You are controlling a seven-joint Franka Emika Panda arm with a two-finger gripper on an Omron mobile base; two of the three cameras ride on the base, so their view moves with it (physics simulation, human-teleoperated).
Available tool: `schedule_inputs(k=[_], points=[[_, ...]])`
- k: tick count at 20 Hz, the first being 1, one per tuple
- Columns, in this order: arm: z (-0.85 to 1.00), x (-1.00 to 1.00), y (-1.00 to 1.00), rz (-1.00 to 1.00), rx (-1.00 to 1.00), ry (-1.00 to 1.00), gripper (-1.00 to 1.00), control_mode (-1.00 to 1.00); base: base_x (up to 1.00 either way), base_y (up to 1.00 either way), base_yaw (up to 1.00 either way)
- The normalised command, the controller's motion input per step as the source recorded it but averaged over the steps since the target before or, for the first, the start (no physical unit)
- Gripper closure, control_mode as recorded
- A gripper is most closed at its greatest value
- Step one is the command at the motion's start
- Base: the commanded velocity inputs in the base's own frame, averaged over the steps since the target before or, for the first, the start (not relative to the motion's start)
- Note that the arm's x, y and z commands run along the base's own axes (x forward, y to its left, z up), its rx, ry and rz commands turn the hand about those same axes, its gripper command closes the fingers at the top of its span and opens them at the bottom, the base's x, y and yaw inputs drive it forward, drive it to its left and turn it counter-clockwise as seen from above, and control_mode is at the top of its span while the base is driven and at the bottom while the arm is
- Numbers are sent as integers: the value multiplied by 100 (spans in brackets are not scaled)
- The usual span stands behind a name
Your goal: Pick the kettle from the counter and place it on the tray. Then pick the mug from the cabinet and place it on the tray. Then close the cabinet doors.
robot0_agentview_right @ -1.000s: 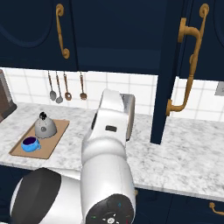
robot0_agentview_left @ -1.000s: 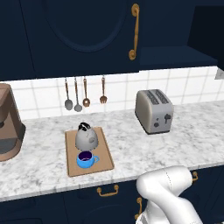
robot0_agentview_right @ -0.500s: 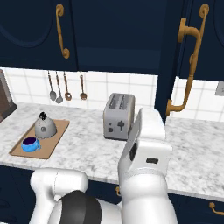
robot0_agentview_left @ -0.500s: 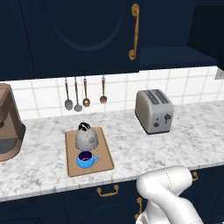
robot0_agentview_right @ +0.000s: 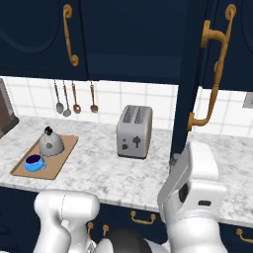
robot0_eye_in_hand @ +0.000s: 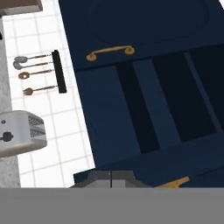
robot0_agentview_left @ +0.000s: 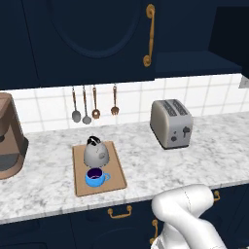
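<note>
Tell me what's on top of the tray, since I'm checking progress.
On the tray stand the kettle and the blue mug. The board beneath them is only partly covered.

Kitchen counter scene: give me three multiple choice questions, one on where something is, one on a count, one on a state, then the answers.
1. Where is the mug?
A. On the tray, in front of the kettle
B. On the toaster
C. Inside the cabinet

2. How many utensils hang on the tiled wall?
A. Two
B. Four
C. Six

3. How does the right cabinet door stand?
A. Swung open
B. Fully shut
C. Removed

Answers:
1 A, the blue mug sits on the wooden board beside the kettle.
2 B, four hang in a row.
3 A, it juts out edge-on over the counter in the right base view.
</note>
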Motion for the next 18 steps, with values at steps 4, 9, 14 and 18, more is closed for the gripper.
schedule_inputs(k=[4, 9, 14, 18], points=[[-20, 30, -59, 0, 0, 0, 100, -100, 0, 0, 0], [-23, 41, -59, 0, 0, 2, 100, -100, 0, 0, 0], [-30, 45, -62, 0, 0, 2, 100, -100, 0, 0, 0], [-25, 92, -30, 0, 0, 0, 100, -100, 0, 0, 0]])
